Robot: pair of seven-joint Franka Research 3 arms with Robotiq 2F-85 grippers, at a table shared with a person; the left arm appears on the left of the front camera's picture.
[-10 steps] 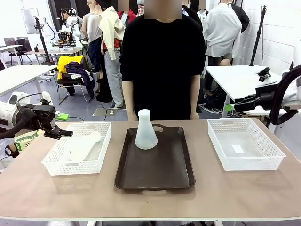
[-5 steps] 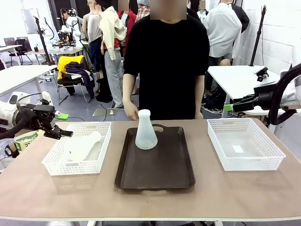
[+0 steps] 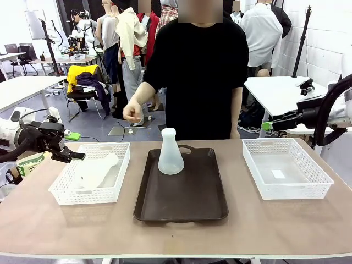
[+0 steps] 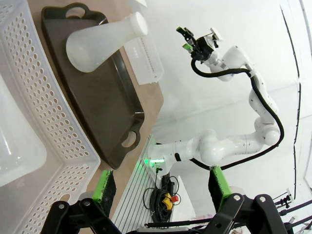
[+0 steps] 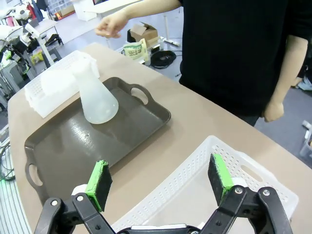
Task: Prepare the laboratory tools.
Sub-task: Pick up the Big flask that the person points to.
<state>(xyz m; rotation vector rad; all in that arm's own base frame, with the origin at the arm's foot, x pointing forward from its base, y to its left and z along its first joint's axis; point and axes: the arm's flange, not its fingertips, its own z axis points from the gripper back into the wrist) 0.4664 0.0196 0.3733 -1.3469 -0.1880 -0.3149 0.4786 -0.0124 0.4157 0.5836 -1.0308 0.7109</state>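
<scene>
One upright flask (image 3: 171, 153) on tray (image 3: 181, 203), well apart from open jaws

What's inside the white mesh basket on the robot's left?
A frosted conical flask lies on its side in the left basket, neck toward the far right corner. The mesh near wall screens its base and the floor beneath.

The left gripper (image 4: 160, 178) has its green-padded fingers spread wide with nothing between them. It is near the white mesh plastic basket (image 4: 53, 112) on the table's left, in which a frosted white flask (image 4: 14, 151) lies. A frosted translucent conical flask (image 4: 97, 44) stands upright at the far end of the dark brown handled tray (image 4: 105, 112) in the middle. Right of the tray sits a second white mesh basket (image 4: 145, 61), with the right gripper (image 4: 185, 40) raised beyond it.
</scene>
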